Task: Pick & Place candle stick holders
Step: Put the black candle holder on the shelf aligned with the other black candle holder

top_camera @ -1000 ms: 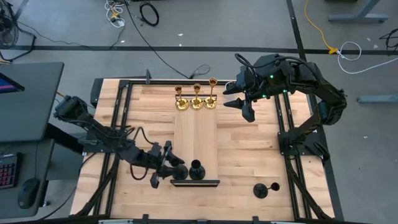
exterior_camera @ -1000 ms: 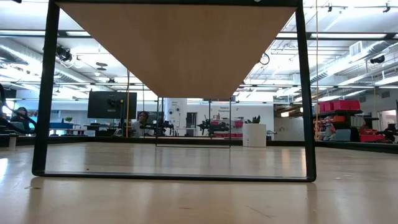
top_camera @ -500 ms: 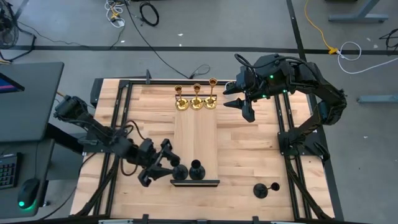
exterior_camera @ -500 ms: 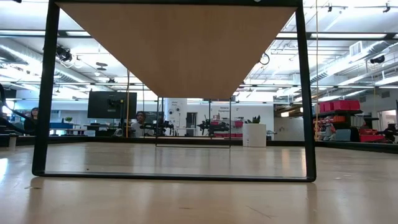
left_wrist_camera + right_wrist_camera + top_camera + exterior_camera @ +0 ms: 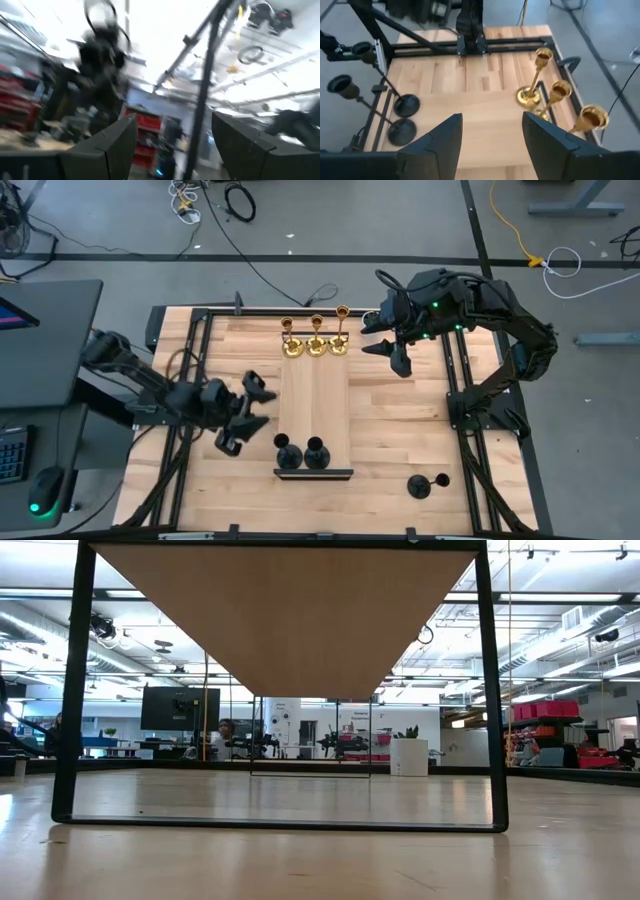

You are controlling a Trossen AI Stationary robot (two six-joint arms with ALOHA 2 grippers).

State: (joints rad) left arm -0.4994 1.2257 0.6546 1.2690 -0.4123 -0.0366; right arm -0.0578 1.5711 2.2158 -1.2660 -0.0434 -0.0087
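Where the wooden bench (image 5: 400, 420) carries a pale centre board (image 5: 316, 405), three shiny gold candle stick holders (image 5: 316, 337) stand in a row at the board's far end, near the bench's far edge. Two matte black candle stick holders (image 5: 302, 452) stand upright side by side at the board's near end, just behind a dark rail (image 5: 314, 474). A third black holder (image 5: 428, 484) stands upright near the bench's near right corner. Left gripper (image 5: 242, 414) hangs over the bench's left half, apart from the black pair, jaws spread and empty. Right gripper (image 5: 388, 346) hovers just beside the gold row, toward the right edge, jaws spread and empty.
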